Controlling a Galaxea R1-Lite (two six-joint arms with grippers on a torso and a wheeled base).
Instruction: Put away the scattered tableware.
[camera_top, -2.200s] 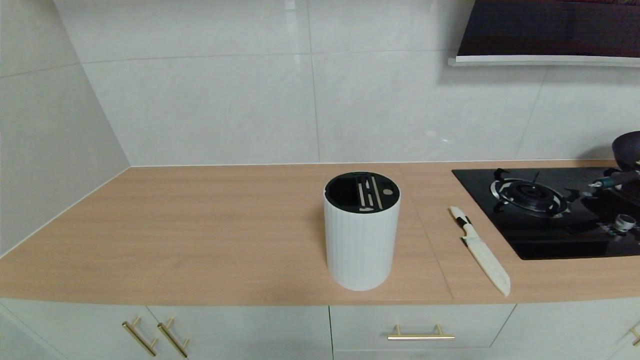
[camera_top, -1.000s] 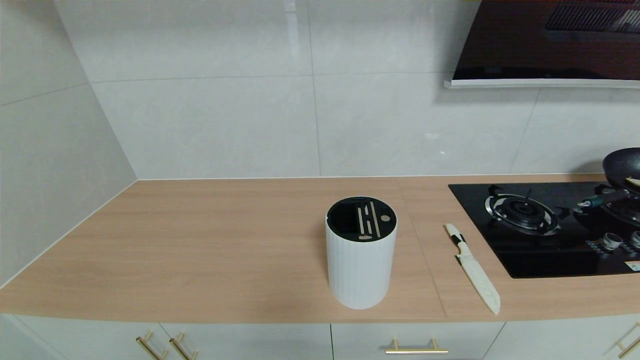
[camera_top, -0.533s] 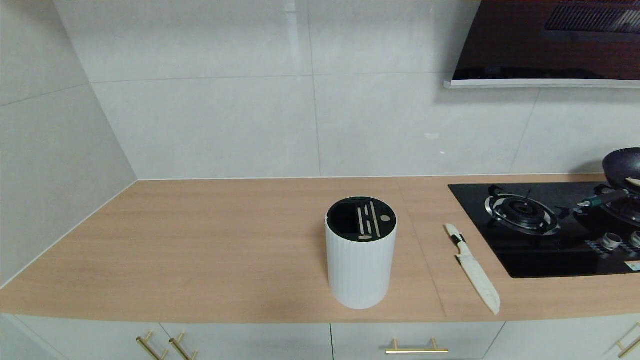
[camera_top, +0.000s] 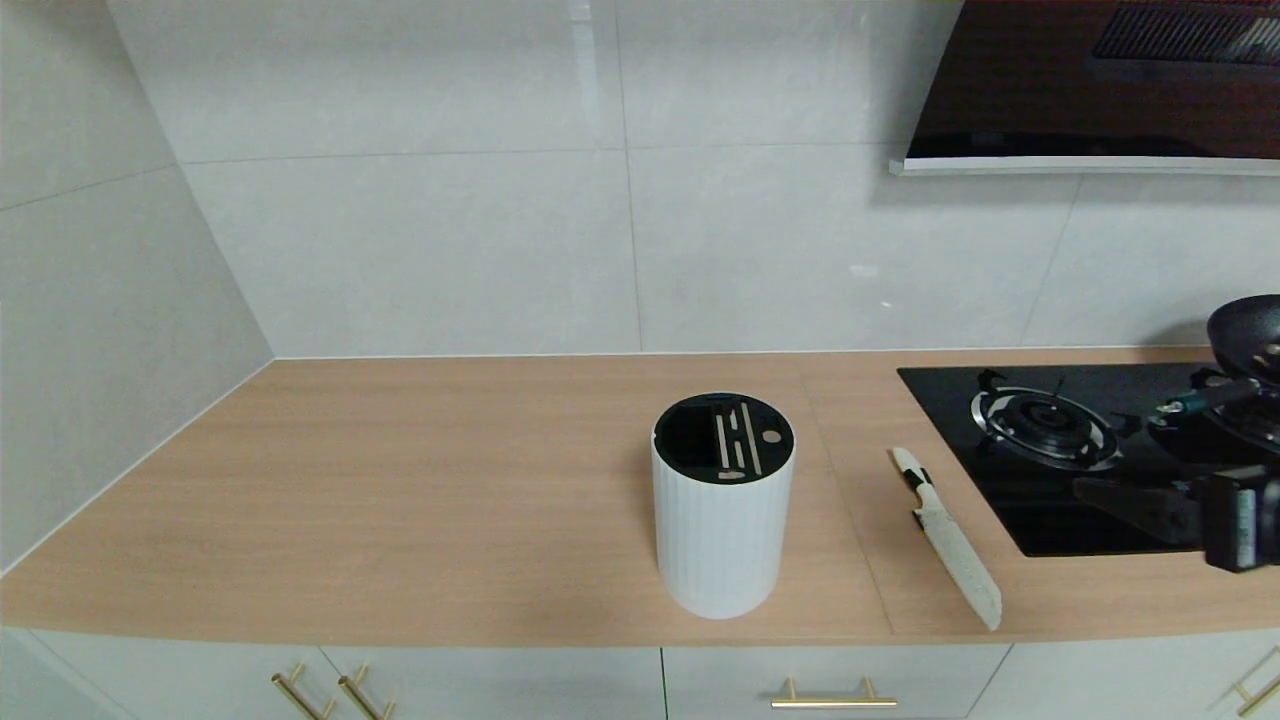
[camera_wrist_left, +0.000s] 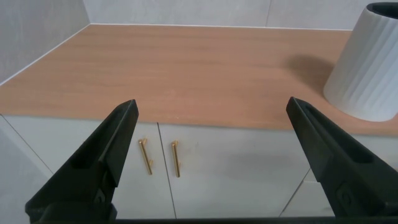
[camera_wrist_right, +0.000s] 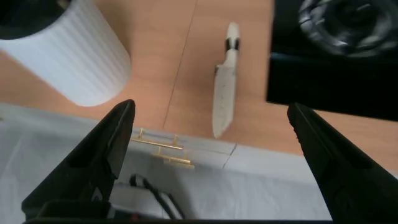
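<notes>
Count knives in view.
1. The knife lies flat on the counter, between the white holder and the stove. The holder's slots look empty, though its inside is hidden.

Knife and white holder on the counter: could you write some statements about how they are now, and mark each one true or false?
1. The knife lies flat on the counter, between the white holder and the stove. True.
2. The white holder lies on its side. False: it stands upright, with its slotted top facing up.
3. One gripper is shut on the knife. False: the left gripper and the right gripper are both open and hold nothing.
4. The knife's handle points toward the wall, its tip toward the counter's front edge. True.
</notes>
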